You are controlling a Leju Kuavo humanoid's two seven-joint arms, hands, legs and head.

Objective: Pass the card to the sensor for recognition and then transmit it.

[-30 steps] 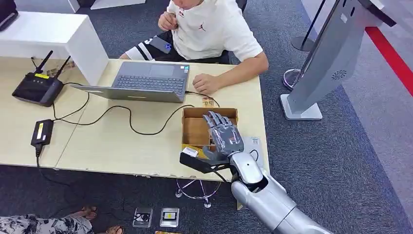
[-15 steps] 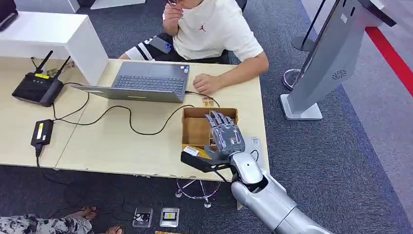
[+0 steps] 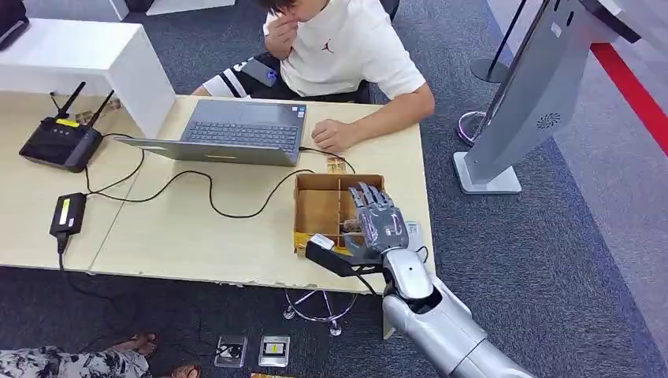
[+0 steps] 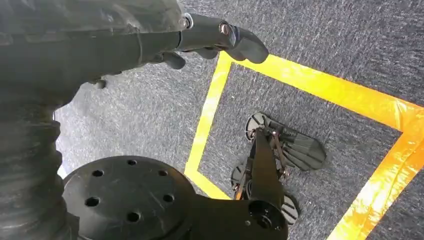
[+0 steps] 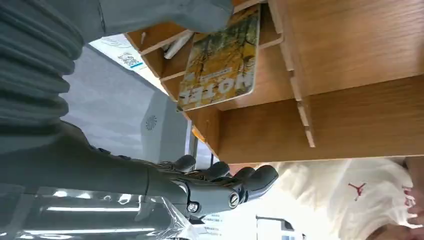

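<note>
A yellow printed hotel card (image 5: 220, 60) leans in a narrow compartment of the wooden divided box (image 3: 319, 211) at the table's front right. My right hand (image 3: 376, 224) hovers over the box's right-hand compartments, fingers stretched out and apart, holding nothing. In the right wrist view its dark fingers (image 5: 225, 182) reach past the box wall (image 5: 350, 50), and the thumb (image 5: 165, 12) lies close above the card's edge. The grey sensor kiosk (image 3: 543, 94) stands on the carpet to the right of the table. My left hand (image 4: 200, 35) hangs over the floor, empty, fingers loosely extended.
A person in a white shirt (image 3: 339, 47) sits at the far side with one hand (image 3: 332, 135) on the table by a laptop (image 3: 228, 130). A router (image 3: 61, 142), a power brick (image 3: 68, 214) and black cables (image 3: 209, 193) lie to the left. Yellow tape (image 4: 310, 85) marks the floor.
My right hand has shifted right across the box, from its middle to its right compartments. The person's raised hand moved up to the face.
</note>
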